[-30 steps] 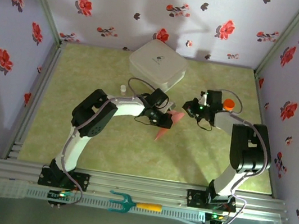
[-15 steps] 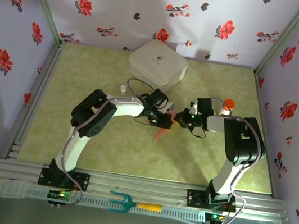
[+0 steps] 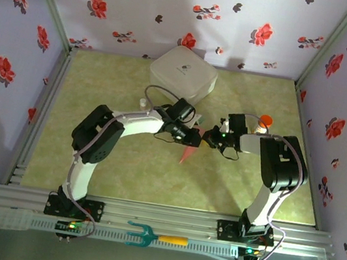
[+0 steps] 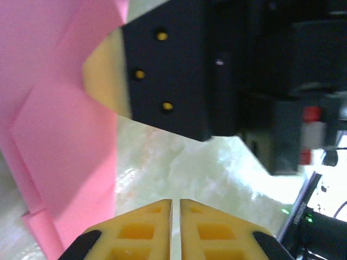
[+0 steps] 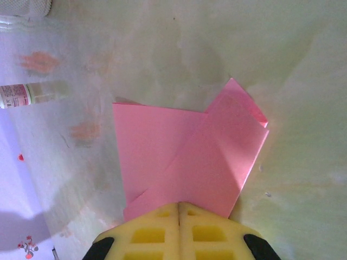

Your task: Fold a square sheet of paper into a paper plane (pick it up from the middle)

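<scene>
The sheet is a partly folded pink paper point(image 5: 184, 157) with diagonal creases, lying on the green table mat; in the top view the paper point(image 3: 189, 152) tapers toward the near side. My right gripper point(image 5: 179, 206) is shut on its near edge, and from above this gripper point(image 3: 211, 137) sits at the paper's right end. My left gripper point(image 4: 175, 202) is slightly open with a small gap and nothing between its fingers. The paper point(image 4: 59, 135) lies to its left, the right gripper's black body just ahead. In the top view the left gripper point(image 3: 194, 136) almost touches the right one.
A white rounded box point(image 3: 182, 72) stands at the back of the mat. An orange-capped bottle point(image 3: 264, 122) stands behind the right arm. A small white bottle point(image 5: 32, 93) lies beyond the paper. A teal fork tool point(image 3: 150, 235) rests on the front rail.
The right gripper came down onto the paper's end, already shut. In the last half second the left arm's elbow swung left while its gripper stayed by the paper.
</scene>
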Controlling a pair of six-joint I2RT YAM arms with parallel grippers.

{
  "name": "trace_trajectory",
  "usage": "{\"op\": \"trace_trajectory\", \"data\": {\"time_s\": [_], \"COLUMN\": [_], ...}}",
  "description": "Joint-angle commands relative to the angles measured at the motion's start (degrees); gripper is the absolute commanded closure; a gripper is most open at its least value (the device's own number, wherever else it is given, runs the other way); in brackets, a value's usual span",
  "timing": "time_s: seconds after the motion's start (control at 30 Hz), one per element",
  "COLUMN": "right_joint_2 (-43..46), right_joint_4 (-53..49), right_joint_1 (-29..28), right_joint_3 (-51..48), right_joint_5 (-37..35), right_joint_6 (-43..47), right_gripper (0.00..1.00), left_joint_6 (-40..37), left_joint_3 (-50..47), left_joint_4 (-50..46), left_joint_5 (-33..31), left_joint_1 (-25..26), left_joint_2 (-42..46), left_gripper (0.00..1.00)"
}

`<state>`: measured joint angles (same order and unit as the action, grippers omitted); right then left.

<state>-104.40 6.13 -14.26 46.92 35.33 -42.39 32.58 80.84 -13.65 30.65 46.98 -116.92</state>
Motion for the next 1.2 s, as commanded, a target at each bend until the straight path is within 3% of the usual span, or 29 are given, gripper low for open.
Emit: {"op": "trace_trajectory", "data": {"time_s": [0.0,0.1,0.33,0.93,1.17], "right_joint_2": [-2.01,-1.84,-1.77,-2.42,-2.39], "right_joint_4": [-3.38,-3.57,-3.83,-3.92,-3.32], "right_joint_1": [0.30,0.30,0.29,0.56,0.59], "right_joint_3": [-0.16,-0.24,-0.40,-0.69,-0.48], "right_joint_5": [-4.48,-4.65,-4.78,-4.99,-3.87], "right_joint_6": [1.22,1.18,1.41,1.82,1.85], "right_gripper": [1.00,1.00,1.00,1.00,1.00], "left_joint_6": [-1.19,-1.78,-1.95,-0.23,2.90], "left_joint_3": [-1.63,-2.50,-7.03,-17.94,-24.70], "left_joint_4": [-3.29,-4.19,-4.01,-2.41,1.26], "left_joint_5": [1.73,3.54,0.29,-0.66,-2.07], "left_joint_1": [0.89,1.08,1.14,1.19,1.18], "left_joint_2": [0.79,-0.65,-1.23,5.61,10.43], "left_gripper": [0.87,0.87,0.87,0.87,0.92]}}
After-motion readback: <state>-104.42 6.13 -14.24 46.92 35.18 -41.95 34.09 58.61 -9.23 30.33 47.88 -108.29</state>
